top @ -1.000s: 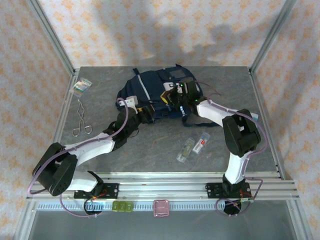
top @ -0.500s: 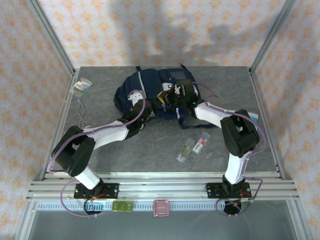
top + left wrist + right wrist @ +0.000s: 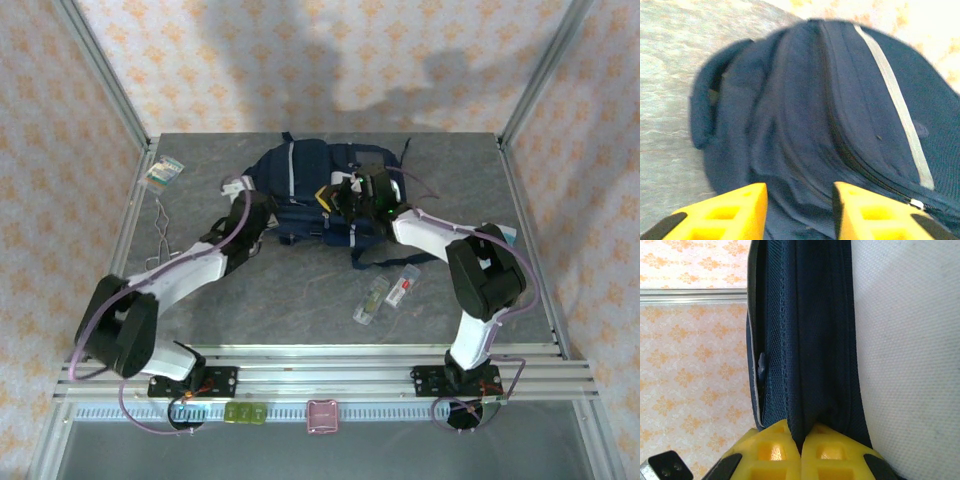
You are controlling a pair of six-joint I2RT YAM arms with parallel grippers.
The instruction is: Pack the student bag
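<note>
Soft and floppy, the large navy-blue fabric backpack point(image 3: 300, 175) likely holds best by its seams: right gripper point(image 3: 801, 445) pinches a fold, left gripper point(image 3: 800, 200) open, still short of its cloth

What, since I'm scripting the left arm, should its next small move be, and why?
Probably move the left gripper up to the fabric of the student bag beyond its parted jaws; the right gripper pinches the bag's edge, so a second hold could spread it.
</note>
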